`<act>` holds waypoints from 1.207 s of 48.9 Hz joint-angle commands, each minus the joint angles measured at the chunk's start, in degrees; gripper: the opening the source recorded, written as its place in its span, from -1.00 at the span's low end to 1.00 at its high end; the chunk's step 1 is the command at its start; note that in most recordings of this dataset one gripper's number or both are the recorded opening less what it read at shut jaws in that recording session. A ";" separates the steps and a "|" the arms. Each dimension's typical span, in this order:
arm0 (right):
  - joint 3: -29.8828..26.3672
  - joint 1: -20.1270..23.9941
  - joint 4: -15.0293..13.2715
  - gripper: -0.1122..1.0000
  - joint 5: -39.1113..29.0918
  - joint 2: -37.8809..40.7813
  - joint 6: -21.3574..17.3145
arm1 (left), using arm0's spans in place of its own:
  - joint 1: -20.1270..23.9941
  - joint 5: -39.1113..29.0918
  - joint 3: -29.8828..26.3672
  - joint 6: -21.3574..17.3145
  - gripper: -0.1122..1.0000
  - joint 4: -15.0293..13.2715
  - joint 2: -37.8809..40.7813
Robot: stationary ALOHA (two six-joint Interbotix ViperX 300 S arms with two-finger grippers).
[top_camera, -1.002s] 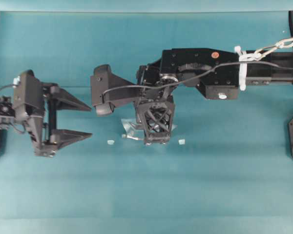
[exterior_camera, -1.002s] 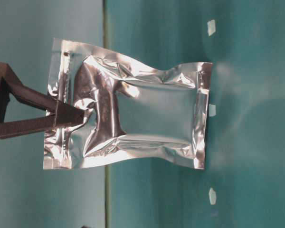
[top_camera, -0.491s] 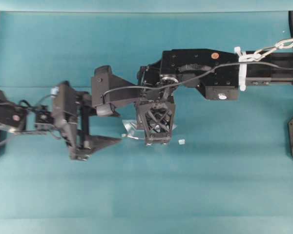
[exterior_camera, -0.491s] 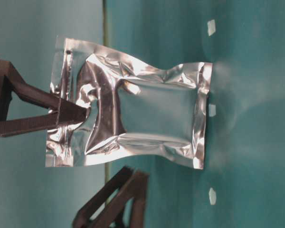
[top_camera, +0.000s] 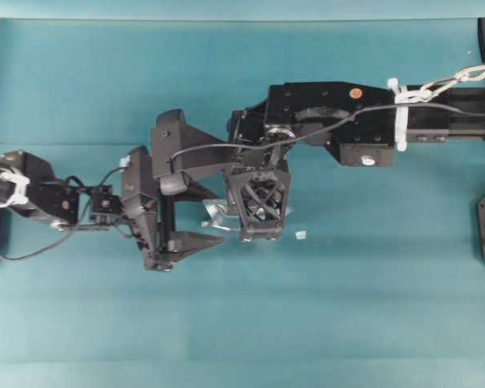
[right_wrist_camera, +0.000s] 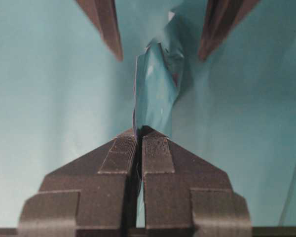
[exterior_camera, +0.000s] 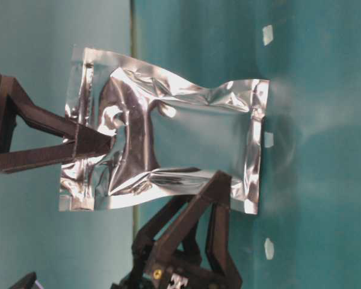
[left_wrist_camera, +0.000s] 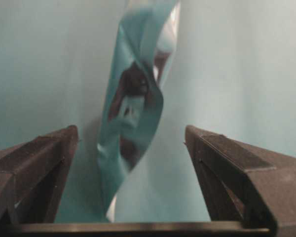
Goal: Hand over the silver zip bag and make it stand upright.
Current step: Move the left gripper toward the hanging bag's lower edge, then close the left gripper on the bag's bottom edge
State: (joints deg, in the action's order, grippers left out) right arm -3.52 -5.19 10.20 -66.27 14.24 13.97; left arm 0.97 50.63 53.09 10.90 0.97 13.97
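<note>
The silver zip bag [exterior_camera: 180, 144] hangs edge-up, a crinkled foil pouch with a darker centre. My right gripper [right_wrist_camera: 140, 131] is shut on its zip end, and its black fingers [exterior_camera: 87, 144] pinch that end in the table-level view. The bag's other end sits close to the table; I cannot tell if it touches. My left gripper [left_wrist_camera: 129, 132] is open, and the bag [left_wrist_camera: 133, 108] stands edge-on between its fingers without touching either. From overhead, only a sliver of the bag [top_camera: 218, 212] shows beside the right gripper [top_camera: 259, 230]. The left gripper's fingertips [right_wrist_camera: 108, 29] flank the bag's far edge.
A teal mat [top_camera: 242, 323] covers the table. A tiny pale scrap [top_camera: 301, 235] lies just right of the bag's foot, and others [exterior_camera: 268, 34] dot the mat. The right arm [top_camera: 347, 113] spans the back right, and the left arm [top_camera: 40, 194] reaches in from the left.
My left arm has swung right across the table with its gripper open, and its fingers now straddle the bag's side edge. The right gripper still holds the bag in the same place.
</note>
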 commanded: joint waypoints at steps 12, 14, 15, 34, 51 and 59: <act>0.09 0.53 0.00 -0.73 0.18 -0.88 -0.09 | 0.88 -0.35 -5.62 0.18 0.91 0.09 4.13; 0.09 0.44 0.00 -0.73 0.18 -0.88 -0.09 | 1.05 -0.53 -6.06 0.18 0.91 0.09 4.66; 0.18 0.44 0.00 -0.73 0.18 -0.88 -0.09 | 1.14 -0.70 -6.33 0.18 0.91 0.09 5.01; 0.44 0.44 0.00 -0.73 0.18 -0.97 -0.18 | 1.67 -2.72 -8.35 0.18 0.79 0.09 5.71; 0.79 0.53 0.00 -0.73 1.23 -0.97 -0.26 | 1.67 -7.56 -8.61 -1.41 -0.12 0.09 5.89; 0.97 0.53 0.00 -0.73 1.23 -0.97 -0.26 | 1.67 -7.12 -8.88 -1.93 -0.31 0.09 5.89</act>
State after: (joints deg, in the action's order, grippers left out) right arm -2.37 -5.01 10.11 -65.21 14.24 13.89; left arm 2.46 43.07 45.00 9.05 1.05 20.04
